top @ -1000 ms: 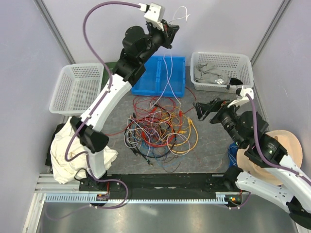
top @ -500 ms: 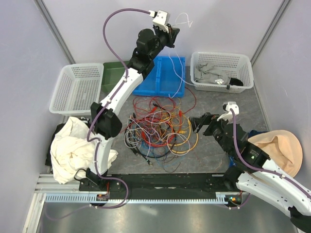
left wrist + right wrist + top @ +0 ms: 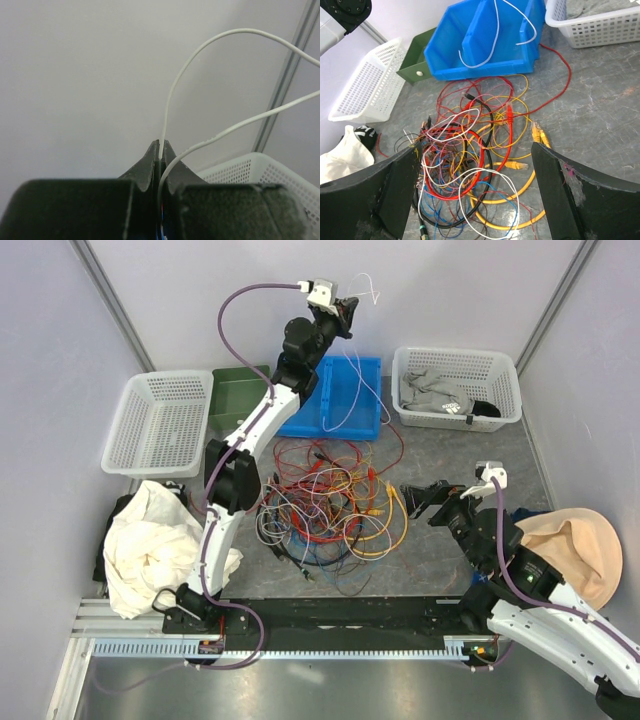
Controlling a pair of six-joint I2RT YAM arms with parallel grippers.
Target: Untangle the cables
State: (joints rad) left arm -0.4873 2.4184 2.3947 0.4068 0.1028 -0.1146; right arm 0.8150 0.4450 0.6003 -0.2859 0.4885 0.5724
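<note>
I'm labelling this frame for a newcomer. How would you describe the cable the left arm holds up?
Look past the tangle of cables to the blue bin behind it. A thin white cable dangles by it from the shut fingers of the left gripper. It alone hangs in the air, off the pile.

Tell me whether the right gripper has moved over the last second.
Yes. The right gripper, jaws open, has moved down, closer to the table.

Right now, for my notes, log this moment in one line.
left gripper: shut on white cable dangling by blue bin | right gripper: open, facing tangle
</note>
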